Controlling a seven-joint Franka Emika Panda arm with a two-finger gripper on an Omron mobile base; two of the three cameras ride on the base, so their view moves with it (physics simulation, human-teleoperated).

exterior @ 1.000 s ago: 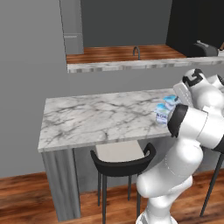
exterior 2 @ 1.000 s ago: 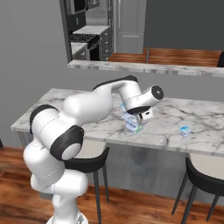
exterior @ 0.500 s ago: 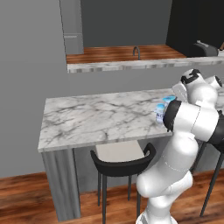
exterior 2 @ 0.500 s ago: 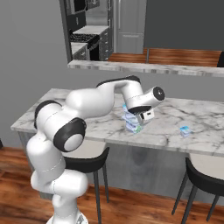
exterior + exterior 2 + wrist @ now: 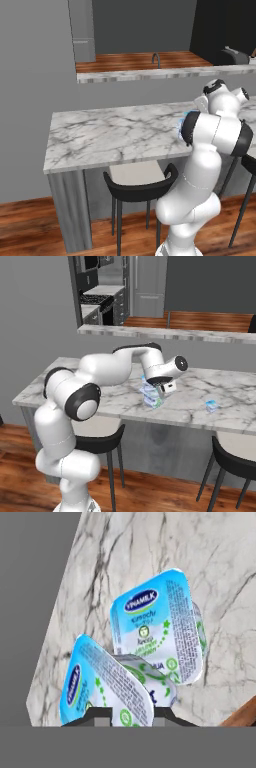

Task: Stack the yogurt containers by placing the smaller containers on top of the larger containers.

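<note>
1. on the marble bench (image 5: 100, 401), near its front edge, the gripper (image 5: 159, 392) hangs low over a small heap of yogurt containers (image 5: 152, 396).
2. seen from the hand, one tub (image 5: 107, 689) sits tilted between the fingers (image 5: 100, 715), which close narrowly on its sides.
3. a second tub (image 5: 157, 627) leans at one o'clock from the held one, touching it, label up.
4. at three o'clock from the heap, well apart, another small tub (image 5: 212, 405) rests alone on the bench.
5. black stools (image 5: 140, 182) stand below the front edge.
</note>
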